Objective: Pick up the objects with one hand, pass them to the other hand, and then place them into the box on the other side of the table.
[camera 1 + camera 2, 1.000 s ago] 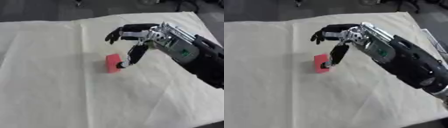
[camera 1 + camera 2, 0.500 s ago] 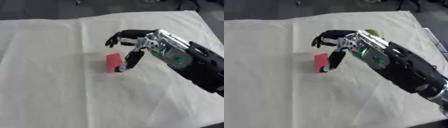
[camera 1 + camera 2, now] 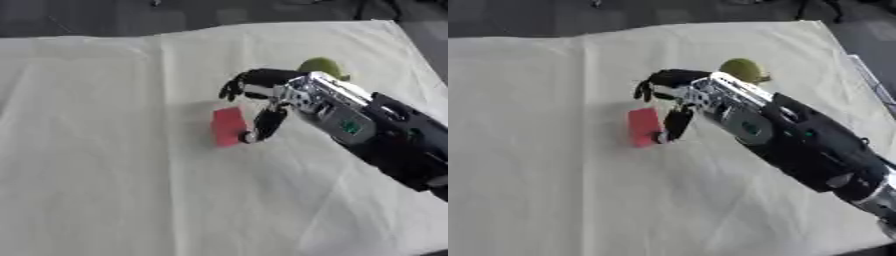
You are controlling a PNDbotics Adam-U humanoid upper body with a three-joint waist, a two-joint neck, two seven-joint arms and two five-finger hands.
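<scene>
A small red block [image 3: 227, 126] lies on the cream cloth near the table's middle. My right hand [image 3: 262, 92] hovers over it from the right, fingers curled above the block's top edge and the thumb [image 3: 262, 125] pointing down against the block's right side. The fingers do not close round the block. A green round object [image 3: 743, 69] sits behind the hand, partly hidden by the forearm. My left hand shows in neither view.
The cream cloth [image 3: 105, 175] covers the whole table, with wrinkles running toward the front. The table's far edge and dark floor lie along the top. No box shows in either view.
My right arm has lowered and shifted slightly forward, the thumb staying beside the red block. The green object behind the hand has come into sight. The block has not moved.
</scene>
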